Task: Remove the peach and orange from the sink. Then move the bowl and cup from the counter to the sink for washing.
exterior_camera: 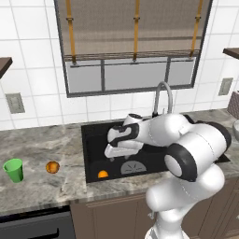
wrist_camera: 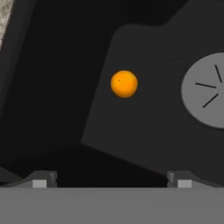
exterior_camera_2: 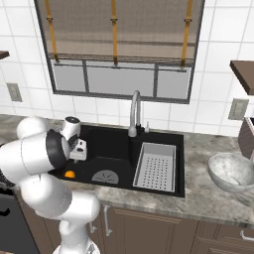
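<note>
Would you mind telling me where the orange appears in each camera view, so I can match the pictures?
Left base view: the orange lies at the sink's front left corner, left of the drain plate.
Right base view: the orange is low at left, beside the arm.
Hand view: the orange is above centre.
Shared landmark: the grey drain plate, right of the orange in all three.

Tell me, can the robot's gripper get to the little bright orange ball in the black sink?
Probably yes. The gripper hangs open above the small bright orange on the bare sink floor, with nothing between.
</note>
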Motion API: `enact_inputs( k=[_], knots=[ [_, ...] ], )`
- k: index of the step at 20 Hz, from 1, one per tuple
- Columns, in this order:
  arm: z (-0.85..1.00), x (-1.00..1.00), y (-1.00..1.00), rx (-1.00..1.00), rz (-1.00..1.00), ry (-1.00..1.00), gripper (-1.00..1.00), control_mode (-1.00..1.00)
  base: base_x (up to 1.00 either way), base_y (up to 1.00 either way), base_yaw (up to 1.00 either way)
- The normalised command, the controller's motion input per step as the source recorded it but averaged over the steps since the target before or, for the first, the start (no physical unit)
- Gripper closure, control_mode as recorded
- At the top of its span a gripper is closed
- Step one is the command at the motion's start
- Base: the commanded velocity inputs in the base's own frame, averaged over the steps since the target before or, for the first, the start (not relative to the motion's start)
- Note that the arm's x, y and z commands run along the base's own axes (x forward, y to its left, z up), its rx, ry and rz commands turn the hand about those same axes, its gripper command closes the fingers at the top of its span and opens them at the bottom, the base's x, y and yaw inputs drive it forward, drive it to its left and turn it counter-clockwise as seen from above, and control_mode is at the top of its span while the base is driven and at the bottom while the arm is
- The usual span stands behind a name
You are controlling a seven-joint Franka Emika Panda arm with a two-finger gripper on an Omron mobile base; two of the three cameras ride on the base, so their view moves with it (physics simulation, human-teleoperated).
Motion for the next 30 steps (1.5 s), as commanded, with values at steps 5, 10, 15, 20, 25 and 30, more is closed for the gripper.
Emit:
enact_inputs(
  k=[5, 10, 15, 20, 25, 30],
  knots=[
    [-0.13, 0.12, 0.07, 0.00, 0.00, -0.01, -1.00, -1.00, 0.00, 0.00, 0.00],
    [-0.13, 0.13, 0.08, 0.00, 0.00, -0.03, -1.00, -1.00, 0.00, 0.00, 0.00],
    [-0.13, 0.09, 0.09, 0.00, 0.00, -0.03, -1.00, -1.00, 0.00, 0.00, 0.00],
    [-0.15, 0.10, 0.07, 0.00, 0.00, -0.01, -1.00, -1.00, 0.00, 0.00, 0.00],
    [-0.17, 0.08, 0.05, 0.00, -0.02, 0.00, -1.00, -1.00, 0.00, 0.00, 0.00],
    [-0.17, 0.11, 0.02, -0.03, -0.03, 0.00, -1.00, -1.00, 0.00, 0.00, 0.00]
  ],
)
